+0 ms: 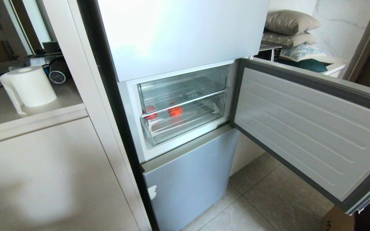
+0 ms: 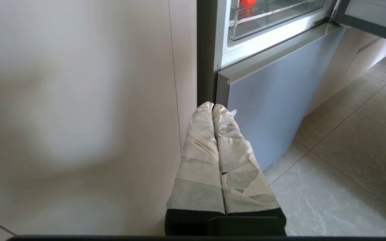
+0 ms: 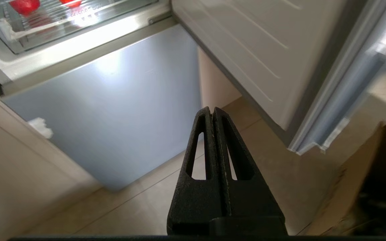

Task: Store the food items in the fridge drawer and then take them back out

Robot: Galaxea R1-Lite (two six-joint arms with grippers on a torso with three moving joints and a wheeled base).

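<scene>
Fruit (image 1: pixel 175 111) sits in the closed drawer (image 1: pixel 185 125) — storing looks done. Next: open the drawer, retrieve. Both grippers, left (image 2: pixel 213 107) and right (image 3: pixel 211 110), pressed together, empty.

Two fruits (image 1: pixel 175 111) are lying in the lower drawer (image 1: pixel 185 126) of the fridge (image 1: pixel 185 35), under the upper bin (image 1: pixel 181 86); the door (image 1: pixel 306 128) is standing open rightward.

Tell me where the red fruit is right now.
In the head view, two red fruits sit inside the lower clear fridge drawer, behind the open middle door, toward the drawer's left half.
</scene>
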